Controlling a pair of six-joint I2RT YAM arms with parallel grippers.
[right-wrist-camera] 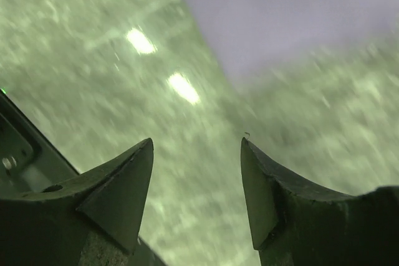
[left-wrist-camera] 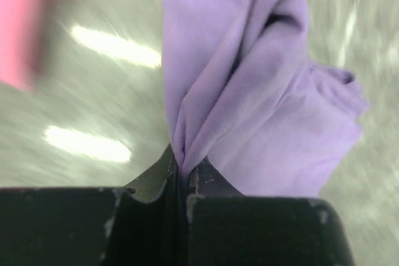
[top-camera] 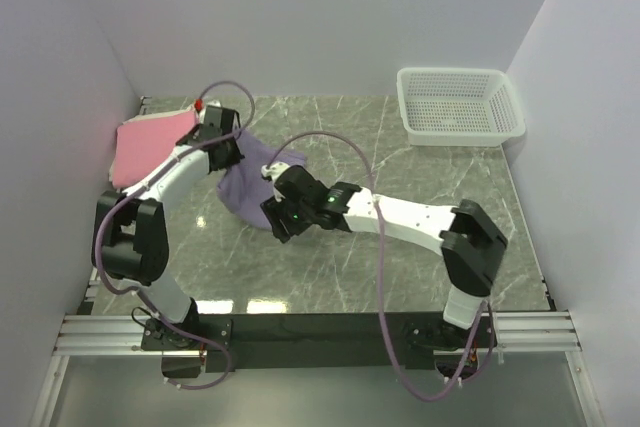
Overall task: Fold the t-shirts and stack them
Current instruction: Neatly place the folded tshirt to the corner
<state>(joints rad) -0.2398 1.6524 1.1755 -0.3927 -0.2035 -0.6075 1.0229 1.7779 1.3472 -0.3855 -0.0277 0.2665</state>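
We see a green-grey marbled counter (top-camera: 350,277) with a white plastic mesh basket (top-camera: 455,135) at its far right corner.

Well to the left of the basket, about mid-counter, lies the lavender t-shirt (top-camera: 245,187). It is a soft, mostly smooth panel, bunched where the left hand grips it. Its rough long axis runs diagonally, from its far end on the side away from the basket to a near end that comes a little back toward the basket's side.

In the left wrist view, a thick fold of this plain matte cloth (left-wrist-camera: 262,110) rises away from the fingers in rounded ridges.

The pink t-shirt (top-camera: 150,147) lies farther still from the basket, against the left wall. It is spread fairly flat, with a pale edge along its far side.

The left hand (top-camera: 228,152) sits at the lavender shirt's far end. Its jaws are pressed together, pinching a gathered edge of the cloth (left-wrist-camera: 184,169).

The right hand (top-camera: 275,212) is over the shirt's near end. Its two dark, wedge-shaped fingers (right-wrist-camera: 124,185) are spread wide apart. Nothing lies between them, only blurred counter beyond. We cannot tell whether it touches the cloth.
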